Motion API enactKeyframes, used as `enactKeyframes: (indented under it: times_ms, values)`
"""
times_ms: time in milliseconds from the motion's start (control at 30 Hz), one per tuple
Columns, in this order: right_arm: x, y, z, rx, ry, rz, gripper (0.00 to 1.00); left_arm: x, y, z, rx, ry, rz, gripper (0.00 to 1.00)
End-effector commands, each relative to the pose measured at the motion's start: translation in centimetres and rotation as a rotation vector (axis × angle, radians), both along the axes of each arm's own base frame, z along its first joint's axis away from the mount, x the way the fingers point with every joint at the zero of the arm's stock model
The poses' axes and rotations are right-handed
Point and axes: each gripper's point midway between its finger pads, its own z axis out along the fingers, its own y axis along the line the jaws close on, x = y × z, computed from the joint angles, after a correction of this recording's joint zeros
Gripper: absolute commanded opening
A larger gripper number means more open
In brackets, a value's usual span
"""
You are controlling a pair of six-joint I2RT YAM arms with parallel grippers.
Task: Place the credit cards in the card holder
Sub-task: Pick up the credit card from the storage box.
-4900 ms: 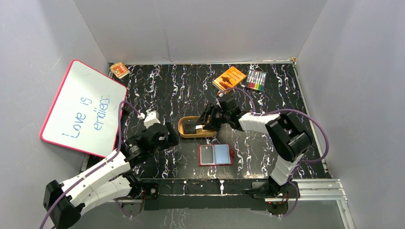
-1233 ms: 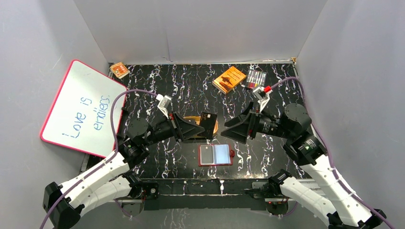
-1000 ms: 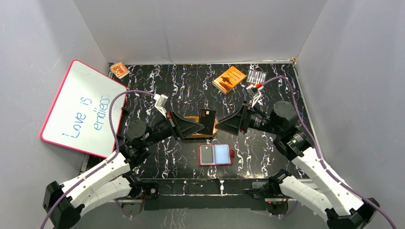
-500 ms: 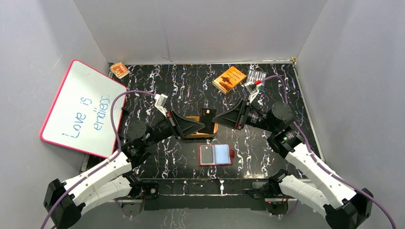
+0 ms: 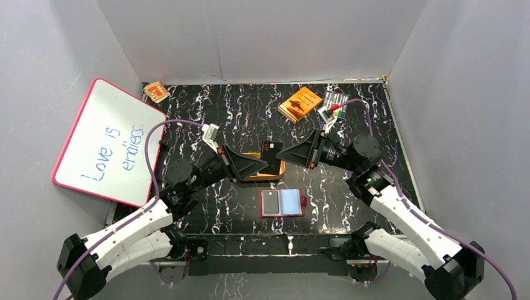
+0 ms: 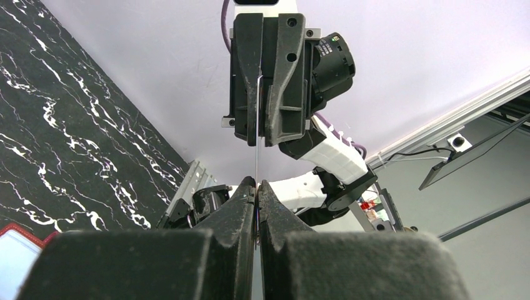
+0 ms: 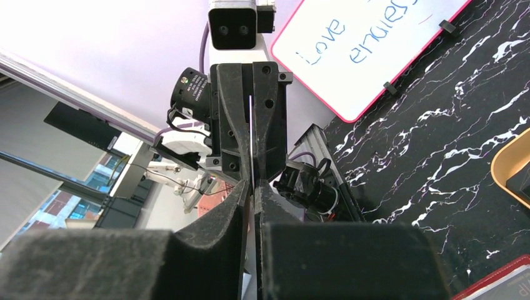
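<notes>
Top view: 2 arms meet over the worktop (image 5: 206, 119), a black credit card (image 5: 272, 150) with pale lettering pinched between the left fingers (image 5: 253, 165) and right fingers (image 5: 299, 153) above a tan tray (image 5: 261, 179). The open red card holder (image 5: 282, 203) lies flat just nearer the bases, about midway between both arms, long axis left-right.

Left wrist view: the card (image 6: 257, 156) shows edge-on as a thin line, with the left fingers (image 6: 234, 212) clamped on its near end.

Right wrist view: the right fingers (image 7: 275, 206) look closed on the opposite end.
</notes>
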Motion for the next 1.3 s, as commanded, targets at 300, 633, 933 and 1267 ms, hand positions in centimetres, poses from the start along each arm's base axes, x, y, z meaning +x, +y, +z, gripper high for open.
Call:
enactKeyframes:
  times_ms: [300, 633, 933, 1267]
  values:
    - [-1.0, 0.2, 1.1, 0.035, -0.036, 0.062, 0.05, 0.3, 0.2, 1.0, -0.037, -0.033, 0.024, 0.0]
    - [0.7, -2.9, -2.3, -0.357, -0.093, -0.146, 0.0, 2.7, 2.4, -5.8, 0.359, 0.095, 0.215, 0.83]
    - [-0.3, -7.2, -14.5, -0.778, 0.122, -0.187, 0.0, 1.6, 4.2, -16.8, 0.807, 0.306, 0.186, 0.89]
    - [-1.4, -7.3, -21.4, -0.829, 0.34, -0.162, 0.0, 1.3, -0.7, -21.2, 0.923, 0.336, 0.136, 0.87]
